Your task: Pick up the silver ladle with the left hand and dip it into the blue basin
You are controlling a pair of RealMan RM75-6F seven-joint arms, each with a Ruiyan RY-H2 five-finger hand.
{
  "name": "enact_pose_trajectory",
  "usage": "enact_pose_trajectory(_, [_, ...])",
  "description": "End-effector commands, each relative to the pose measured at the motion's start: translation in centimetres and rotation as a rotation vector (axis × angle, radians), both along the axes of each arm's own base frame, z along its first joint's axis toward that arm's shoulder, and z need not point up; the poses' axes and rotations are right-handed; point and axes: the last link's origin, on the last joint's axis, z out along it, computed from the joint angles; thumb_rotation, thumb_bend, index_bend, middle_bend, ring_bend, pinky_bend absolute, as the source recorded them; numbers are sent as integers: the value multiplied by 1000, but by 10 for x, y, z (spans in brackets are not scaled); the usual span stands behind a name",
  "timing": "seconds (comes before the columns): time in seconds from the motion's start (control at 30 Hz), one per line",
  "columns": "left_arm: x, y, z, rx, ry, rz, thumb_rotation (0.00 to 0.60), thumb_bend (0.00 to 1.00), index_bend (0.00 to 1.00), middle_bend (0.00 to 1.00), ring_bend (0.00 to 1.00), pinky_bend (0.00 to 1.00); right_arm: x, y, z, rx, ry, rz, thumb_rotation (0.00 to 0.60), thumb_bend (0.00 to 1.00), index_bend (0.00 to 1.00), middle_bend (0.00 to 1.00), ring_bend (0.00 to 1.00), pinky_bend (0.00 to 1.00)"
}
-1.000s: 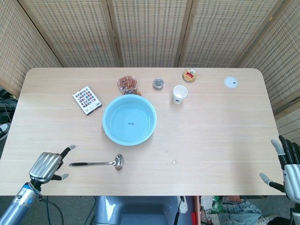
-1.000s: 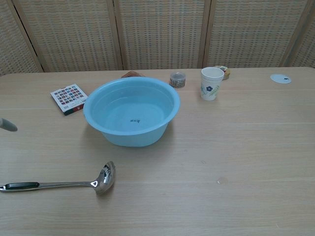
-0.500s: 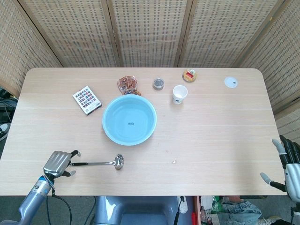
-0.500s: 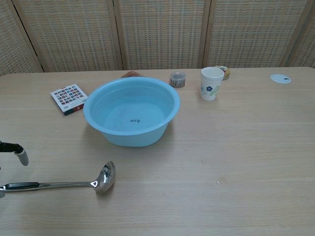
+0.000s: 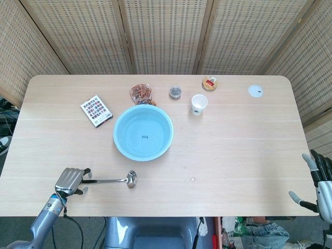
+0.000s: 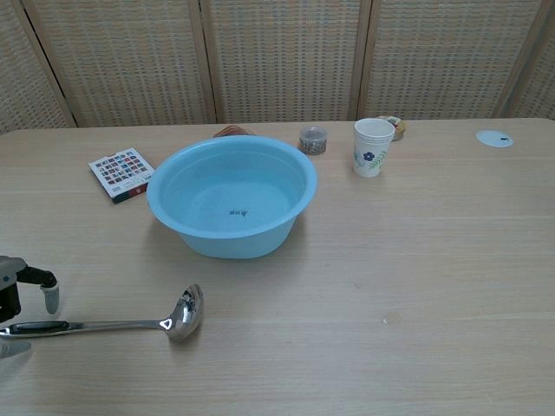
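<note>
The silver ladle [image 5: 109,180] lies flat near the table's front left, its bowl [image 6: 185,312] to the right and its dark handle end [image 6: 35,327] to the left. My left hand [image 5: 70,180] hovers over that handle end. One finger [image 6: 48,290] shows behind the handle and a grey tip in front of it, with the fingers apart and not closed on the handle. The blue basin [image 5: 168,134] [image 6: 234,244] stands behind the ladle, mid-table. My right hand [image 5: 320,182] hangs open past the table's front right corner.
Behind the basin sit a patterned box [image 5: 96,110], a snack packet [image 5: 141,93], a small jar [image 5: 175,93], a paper cup [image 5: 198,104], an orange-lidded tin [image 5: 210,83] and a white disc [image 5: 255,91]. Wicker screens close off the back.
My left hand has moved down at the table's front, from above the ladle's handle end to straddling it. The ladle, the basin and the right hand have stayed put.
</note>
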Motion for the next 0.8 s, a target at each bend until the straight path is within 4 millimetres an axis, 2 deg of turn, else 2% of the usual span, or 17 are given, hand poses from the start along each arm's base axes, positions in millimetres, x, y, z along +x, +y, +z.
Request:
enact_pose_trajectory(0.03, [2, 2, -6, -1, 4, -2, 600, 282, 446, 990, 992, 1000, 0, 0, 0, 3, -2, 1, 600, 0, 0, 0, 0, 0])
enact_pose_trajectory(0.2, [6, 4, -14, 1, 8, -5, 600, 310, 453, 990, 992, 1000, -1, -1, 1, 4, -8, -3, 600, 0, 0, 0, 0, 0])
enact_pose_trajectory(0.8, [13, 5, -22, -5, 17, -16, 600, 336, 483, 989, 992, 1000, -1, 0, 1, 15, -18, -3, 600, 0, 0, 0, 0, 0])
